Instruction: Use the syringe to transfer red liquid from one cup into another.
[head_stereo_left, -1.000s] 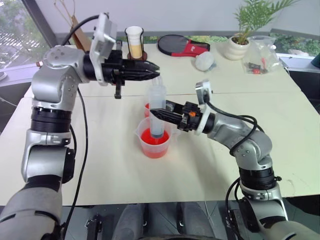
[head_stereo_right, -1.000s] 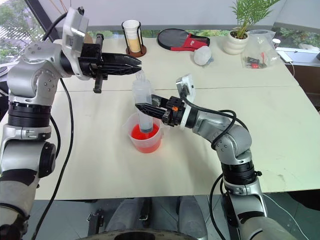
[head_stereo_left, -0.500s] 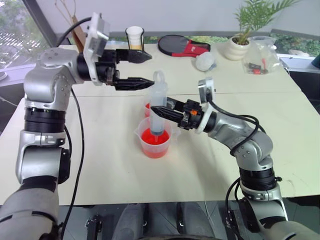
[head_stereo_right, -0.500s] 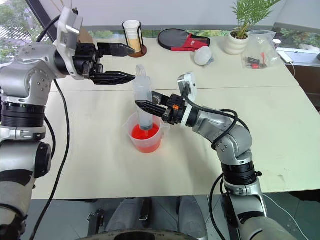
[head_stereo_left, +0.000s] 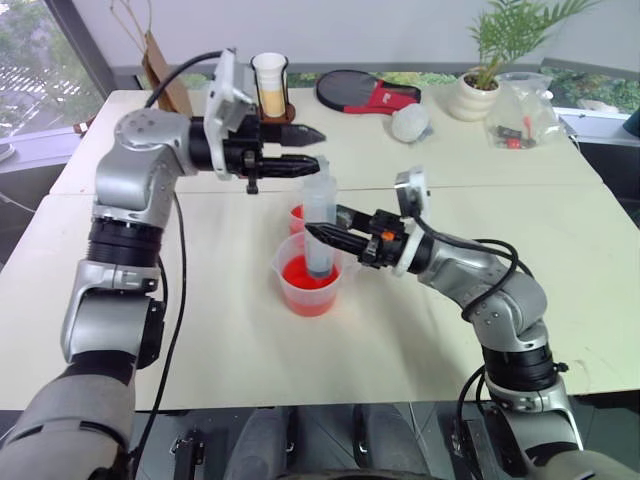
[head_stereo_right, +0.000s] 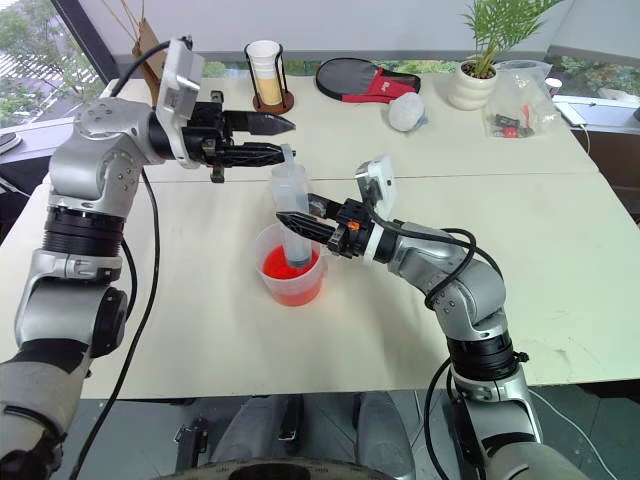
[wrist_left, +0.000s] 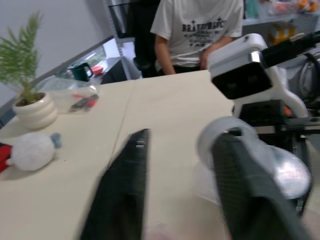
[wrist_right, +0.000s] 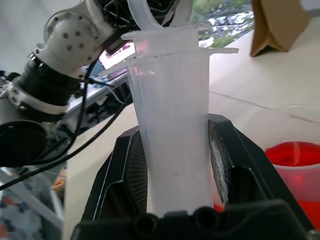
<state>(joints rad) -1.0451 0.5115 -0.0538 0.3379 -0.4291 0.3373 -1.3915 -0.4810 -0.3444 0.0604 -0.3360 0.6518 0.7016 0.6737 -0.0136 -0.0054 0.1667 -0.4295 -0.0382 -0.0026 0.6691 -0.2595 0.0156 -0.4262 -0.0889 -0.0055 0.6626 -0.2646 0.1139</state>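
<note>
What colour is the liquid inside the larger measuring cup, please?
Bright red-orange liquid in the larger measuring cup, clearest in the right eye view.

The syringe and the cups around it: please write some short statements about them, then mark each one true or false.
1. The large translucent plastic syringe stands upright, its tip inside the wide clear plastic measuring cup. True.
2. The right claw holds nothing. False: it is shut on the syringe's barrel.
3. The measuring cup is empty. False: it holds red liquid.
4. The small narrow clear plastic cup stands just behind the measuring cup, farther from the robot. True.
</note>
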